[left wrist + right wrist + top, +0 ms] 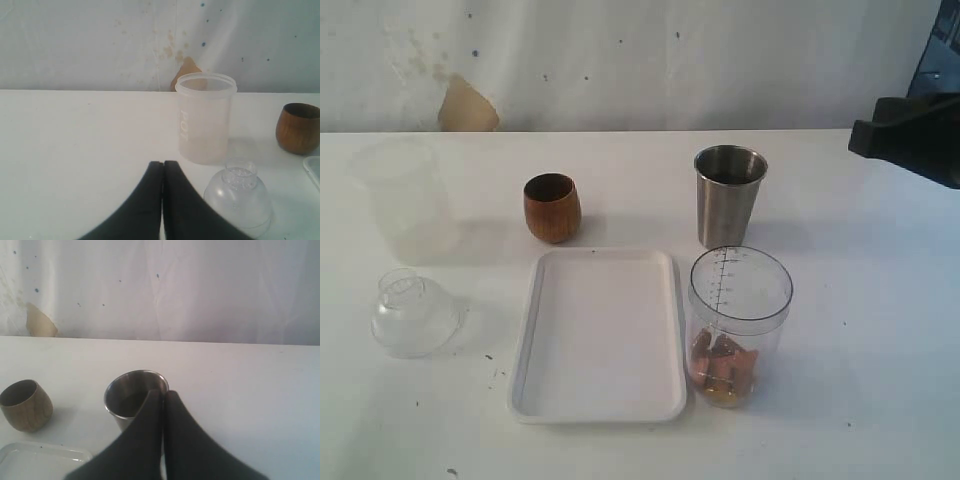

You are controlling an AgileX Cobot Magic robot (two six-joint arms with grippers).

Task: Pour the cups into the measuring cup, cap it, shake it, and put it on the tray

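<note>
Measuring cup (740, 300) stands upright and uncapped on the table (860, 300), just right of the tray (598, 330) and outside its rim (orange-brown pieces lie at its bottom). Behind it stands the steel tumbler (728, 195), and the wooden cup (552, 207) sits upright past the tray's far left corner. A frosted cup (400, 200) and a clear dome lid (412, 313) rest well to the left.

The right arm (910, 135) shows only as a dark shape at the exterior view's right edge, well apart from the tumbler. The right gripper (163, 391) has its two black fingers pressed together with nothing between them, the tips aimed at the tumbler's rim. The left gripper (163, 162) is likewise closed and empty, pointing toward the frosted cup, with the dome lid just beside its fingers.
</note>
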